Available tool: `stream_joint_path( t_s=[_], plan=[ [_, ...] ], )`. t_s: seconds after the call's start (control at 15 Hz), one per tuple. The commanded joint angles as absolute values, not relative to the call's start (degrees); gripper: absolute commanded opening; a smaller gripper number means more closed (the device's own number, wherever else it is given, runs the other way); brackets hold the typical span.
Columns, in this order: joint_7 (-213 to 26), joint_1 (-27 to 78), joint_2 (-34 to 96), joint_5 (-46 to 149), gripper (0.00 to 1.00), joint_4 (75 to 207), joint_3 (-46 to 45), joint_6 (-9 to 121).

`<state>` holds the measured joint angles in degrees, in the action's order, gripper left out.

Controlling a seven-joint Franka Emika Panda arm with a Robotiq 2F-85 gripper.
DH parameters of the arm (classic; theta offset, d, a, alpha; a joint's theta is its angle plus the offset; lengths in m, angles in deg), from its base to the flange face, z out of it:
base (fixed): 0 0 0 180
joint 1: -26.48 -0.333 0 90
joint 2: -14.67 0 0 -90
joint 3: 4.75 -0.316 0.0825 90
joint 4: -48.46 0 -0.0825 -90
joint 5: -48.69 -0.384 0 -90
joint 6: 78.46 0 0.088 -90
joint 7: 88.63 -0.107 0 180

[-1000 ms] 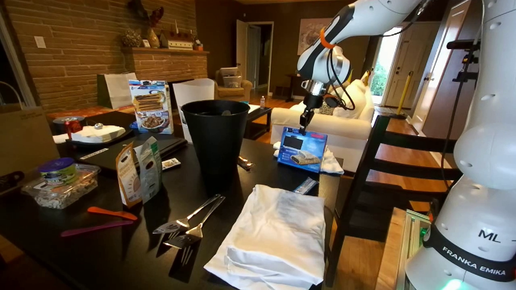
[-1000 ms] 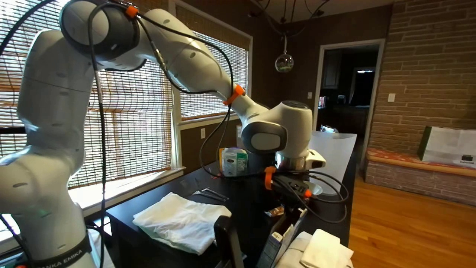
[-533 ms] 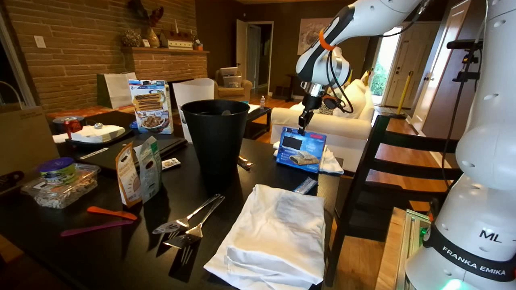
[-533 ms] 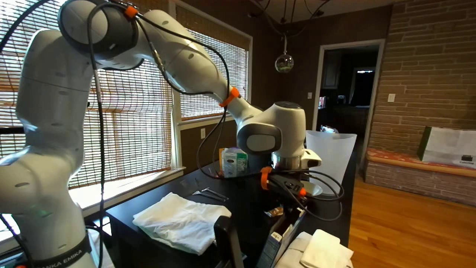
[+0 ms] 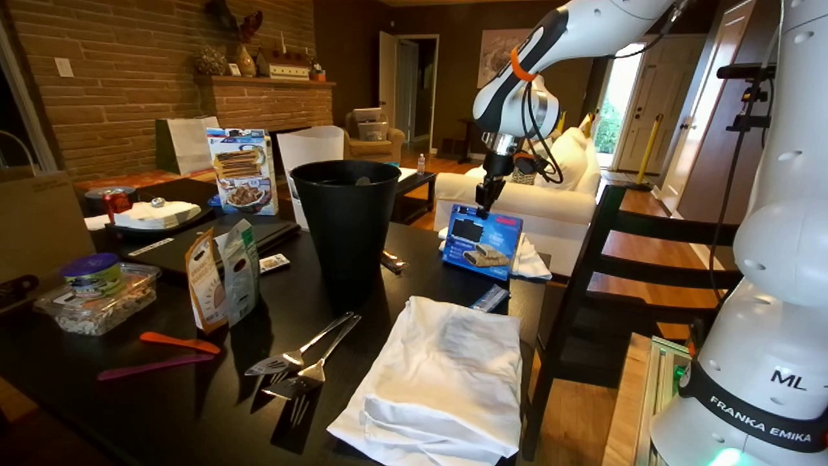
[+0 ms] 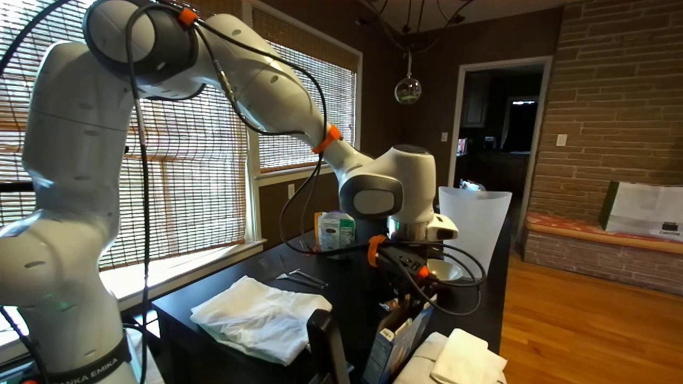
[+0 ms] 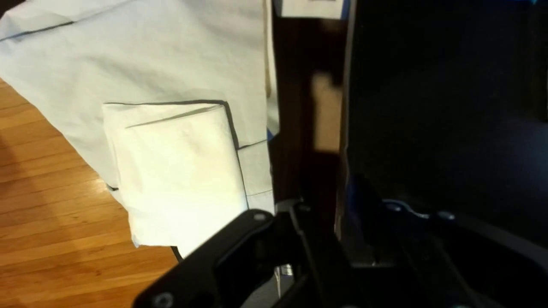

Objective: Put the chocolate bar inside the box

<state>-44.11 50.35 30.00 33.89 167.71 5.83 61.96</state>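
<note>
The blue box (image 5: 486, 246) stands open-topped on the tabletop (image 5: 398, 294), directly below the tool (image 5: 484, 207), whose spread fingers hang at its rim (one overlapping the printed front)

The box (image 5: 495, 244) has a blue front with a dark rectangle, a small red mark and a pale printed picture. The gripper (image 5: 485, 204) is black. The arm (image 6: 272, 88) is white with orange bands (image 6: 327, 139). The bin (image 5: 346, 230) is plain black. The orange knife (image 5: 180, 343) and the purple knife (image 5: 155, 367) are single-coloured. The cloth (image 5: 443, 369) is white. The bench cushion (image 6: 565, 225) carries a red-and-orange pattern. The floor (image 6: 587, 320) shows orange-brown planks.
</note>
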Motion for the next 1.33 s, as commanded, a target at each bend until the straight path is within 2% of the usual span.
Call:
stream_joint_path(
  t_s=[0.0, 0.07, 0.27, 0.4, 0.73, 0.8, 1.0, 1.27],
  plan=[
    [-47.5, 49.5, 28.1, 35.8, 0.60, 169.0, 6.5, 60.2],
    [-47.8, 49.5, 28.1, 35.7, 0.64, 169.0, 6.5, 60.1],
    [-48.3, 49.5, 28.1, 35.4, 0.88, 168.9, 6.3, 59.2],
    [-48.6, 49.5, 27.9, 35.2, 0.99, 168.6, 6.2, 57.5],
    [-49.4, 49.1, 27.8, 35.1, 1.00, 168.1, 6.3, 52.9],
    [-49.2, 49.1, 27.8, 35.0, 0.95, 168.1, 6.3, 52.5],
    [-48.8, 48.9, 27.8, 34.8, 0.99, 168.2, 6.2, 51.6],
    [-47.6, 48.9, 27.5, 33.7, 1.00, 168.4, 5.7, 50.4]
  ],
)
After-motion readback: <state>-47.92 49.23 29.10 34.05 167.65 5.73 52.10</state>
